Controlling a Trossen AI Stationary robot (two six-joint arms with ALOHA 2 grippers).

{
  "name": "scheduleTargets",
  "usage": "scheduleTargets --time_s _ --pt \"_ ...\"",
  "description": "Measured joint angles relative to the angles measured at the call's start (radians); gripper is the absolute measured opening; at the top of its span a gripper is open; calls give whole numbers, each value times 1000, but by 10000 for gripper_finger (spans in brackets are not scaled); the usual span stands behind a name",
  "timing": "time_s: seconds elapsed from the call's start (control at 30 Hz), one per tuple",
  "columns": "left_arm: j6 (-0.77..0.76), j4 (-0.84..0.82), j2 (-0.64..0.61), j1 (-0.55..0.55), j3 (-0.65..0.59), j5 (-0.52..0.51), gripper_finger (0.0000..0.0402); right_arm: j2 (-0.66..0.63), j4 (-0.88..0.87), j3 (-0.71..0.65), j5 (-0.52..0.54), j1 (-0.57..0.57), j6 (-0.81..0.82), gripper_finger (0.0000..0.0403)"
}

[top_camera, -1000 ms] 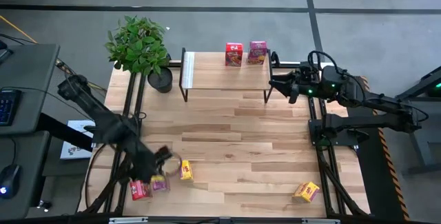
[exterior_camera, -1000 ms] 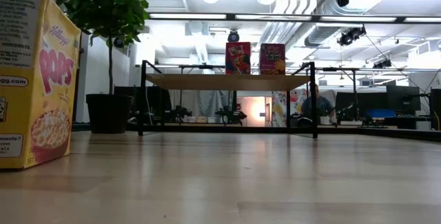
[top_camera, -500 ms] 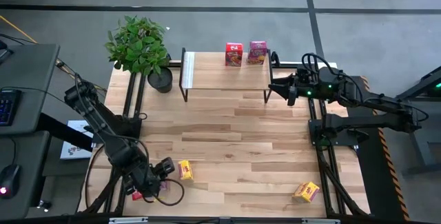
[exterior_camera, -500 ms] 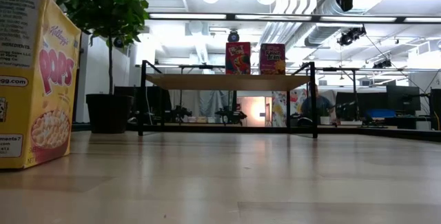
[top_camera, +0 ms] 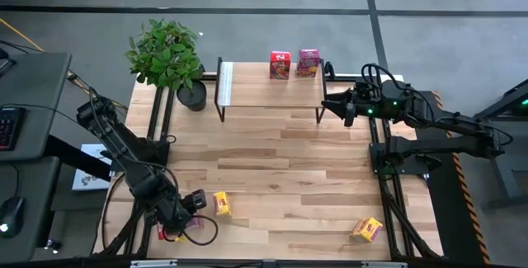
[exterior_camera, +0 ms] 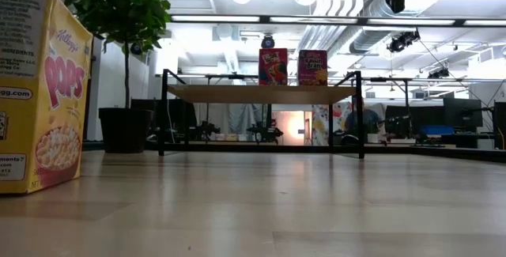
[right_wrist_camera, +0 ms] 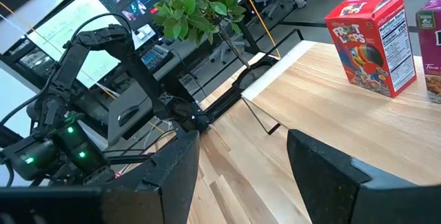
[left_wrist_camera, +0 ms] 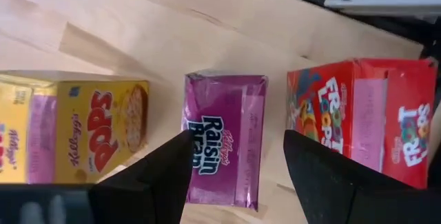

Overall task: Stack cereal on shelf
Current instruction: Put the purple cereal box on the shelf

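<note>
A potted plant [top_camera: 169,58] stands at the upper left of the wooden surface [top_camera: 272,148] in the high view, just beside the left end of the shelf [top_camera: 268,86], which lies along the far edge at upper centre. On the shelf's right part stand a red box [top_camera: 280,65] and a magenta box [top_camera: 308,62], close together; in the right wrist view the red one reads "Froot Loops" [right_wrist_camera: 372,35]. A yellow box [top_camera: 222,204] lies low and left of centre on the surface, and another yellow box [top_camera: 367,229] lies toward the lower right corner, well apart from everything else. In the low view a yellow box marked "Kellogg's Pops" [exterior_camera: 39,95] fills the left edge. The left pincer [top_camera: 188,208] sits at the lower left, its arm covering most of the boxes under it. In the left wrist view its fingers [left_wrist_camera: 155,182] are spread wide, either side of a purple "Raisin Bran" box [left_wrist_camera: 224,138], gripping nothing, with a yellow "Pops" box [left_wrist_camera: 72,127] and a red "Froot Loops" box [left_wrist_camera: 362,120] on the box's two sides. The right pincer [top_camera: 328,104] hangs open and empty just beside the shelf's right end.
</note>
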Motion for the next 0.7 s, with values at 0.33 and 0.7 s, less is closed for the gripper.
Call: scheduleTargets --time_s 0.33,0.7 --pt "55 31 -1 20 -25 -42 214 0 0 0 11 0 0 213" --pt "33 31 -1 21 -25 -91 214 0 0 0 11 0 8 213"
